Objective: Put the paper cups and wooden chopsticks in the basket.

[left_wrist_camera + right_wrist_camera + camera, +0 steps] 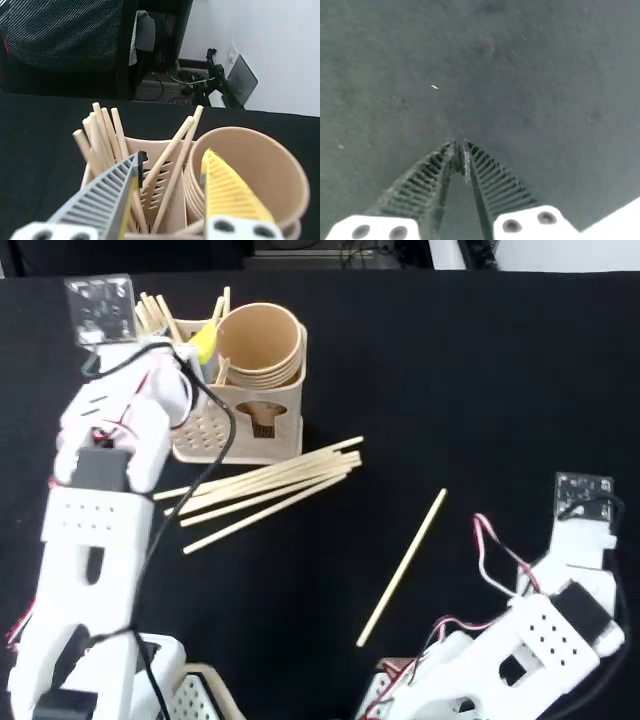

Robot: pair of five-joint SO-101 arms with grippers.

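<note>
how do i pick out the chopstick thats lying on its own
Start at the basket holding the paper cups. A loose pile of chopsticks lies in front of it. The lone chopstick lies farther toward the right arm, steeply slanted, touching nothing.

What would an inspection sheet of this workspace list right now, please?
Surface: black table.
Job's things: basket holds stacked paper cups and several chopsticks; a loose bundle lies beside it, one single chopstick apart.
Clutter: pale perforated piece at the near edge, unidentified.
Grippers: left gripper open above the basket; right gripper shut over bare table.
Cables: black cable across the basket front; red-white wires on the right arm.
Surroundings: mesh chair back, white wall.
</note>
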